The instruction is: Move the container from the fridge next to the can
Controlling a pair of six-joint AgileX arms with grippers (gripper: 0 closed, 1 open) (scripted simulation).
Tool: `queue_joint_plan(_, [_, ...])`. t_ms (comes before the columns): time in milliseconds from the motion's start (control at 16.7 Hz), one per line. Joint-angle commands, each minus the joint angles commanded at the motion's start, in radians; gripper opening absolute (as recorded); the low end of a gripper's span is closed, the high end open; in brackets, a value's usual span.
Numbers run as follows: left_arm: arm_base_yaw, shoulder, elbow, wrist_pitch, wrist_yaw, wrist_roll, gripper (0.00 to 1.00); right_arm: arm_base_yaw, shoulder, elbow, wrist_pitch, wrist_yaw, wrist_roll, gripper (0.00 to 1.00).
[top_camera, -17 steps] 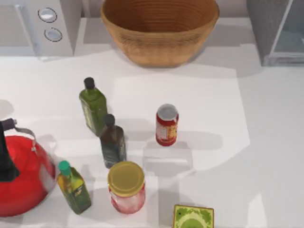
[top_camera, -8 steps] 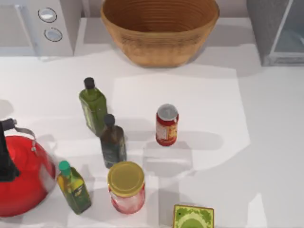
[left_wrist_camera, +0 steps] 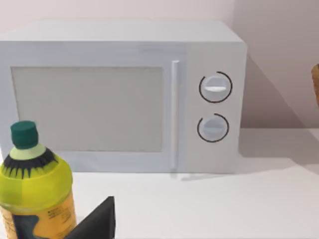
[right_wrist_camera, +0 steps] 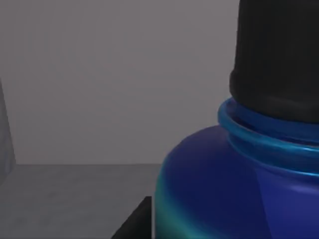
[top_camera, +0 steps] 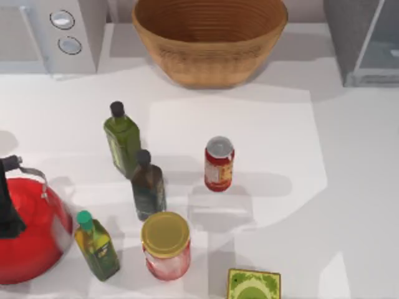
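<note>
The water bottle (right_wrist_camera: 239, 194) looms close in the right wrist view, cut off, inside grey fridge (top_camera: 365, 40) walls; neither gripper's state can be told.

Overhead looks down; wrists shoot low, close.

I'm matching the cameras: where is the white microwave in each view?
Top view: microwave, far left corner.
Left wrist view: microwave, facing the camera.
Right wrist view: container against grey walls instead.
Shared landmark: green-capped bottle, top and left wrist.

can (top_camera: 219, 164) mid-table, jar (top_camera: 166, 245) nearer front, fridge (top_camera: 365, 40) back right
</note>
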Motion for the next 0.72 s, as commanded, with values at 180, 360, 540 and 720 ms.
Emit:
queue_joint_plan(180, [0.0, 0.0, 0.0, 0.0, 0.0, 0.0, 1.0, 0.0, -0.063, 0.01, -0.076, -0.001, 0.001, 0.0])
queue_joint_plan(360, [0.0, 0.0, 0.0, 0.0, 0.0, 0.0, 1.0, 0.0, -0.09, 0.016, -0.107, -0.001, 0.001, 0.0])
queue_joint_plan(540, [0.0, 0.0, 0.0, 0.0, 0.0, 0.0, 1.0, 0.0, -0.088, 0.01, -0.104, -0.002, 0.003, 0.0])
queue_joint_plan(720, [0.0, 0.0, 0.0, 0.0, 0.0, 0.0, 1.0, -0.01, -0.137, -0.058, -0.071, -0.011, 0.006, 0.0])
